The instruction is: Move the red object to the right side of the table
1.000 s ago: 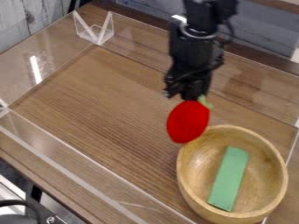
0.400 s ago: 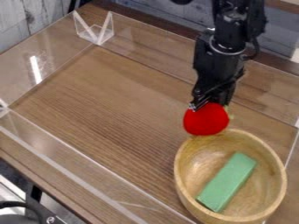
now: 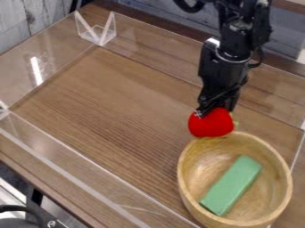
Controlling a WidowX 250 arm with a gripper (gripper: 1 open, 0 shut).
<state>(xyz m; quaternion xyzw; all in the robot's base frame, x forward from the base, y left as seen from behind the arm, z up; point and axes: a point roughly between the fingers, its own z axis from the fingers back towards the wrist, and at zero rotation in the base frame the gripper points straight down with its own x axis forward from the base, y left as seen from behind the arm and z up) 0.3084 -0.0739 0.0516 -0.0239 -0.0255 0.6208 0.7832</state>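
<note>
- The top of the black arm is cut off by the upper edge of the picture, so only its lower links and the gripper [image 3: 216,110] show.
- The fingertips are dark and small against the red object [image 3: 212,124], and the gap between them cannot be made out; they look drawn fully together on the object's top end.
- Any green leafy top on the red object is mostly hidden under the fingers; only the round red body and a bit of green at its right side show.
- Whether the red object rests on the table [image 3: 107,98] or hangs just above it cannot be told from this single view.
- The bowl [image 3: 197,157] is cropped slightly at the bottom edge, and the lower left corner holds dark shapes too blurred to name.
- The red object is fuzzy, matte and rounded, bright red, much smaller than the bowl.
- The table is brown with a straight wood grain, bordered by low clear walls that catch glare along the left and far sides.
- The bowl is round, light wood, with a thick pale rim; inside it lies a flat green block [image 3: 233,184], a plain rectangle set on a slant.
- The arm comes down from twelve o'clock with the gripper pointing straight down.
- The red object sits at about three o'clock on the table, right of centre, just beside the bowl's rim at the bowl's twelve o'clock.
</note>
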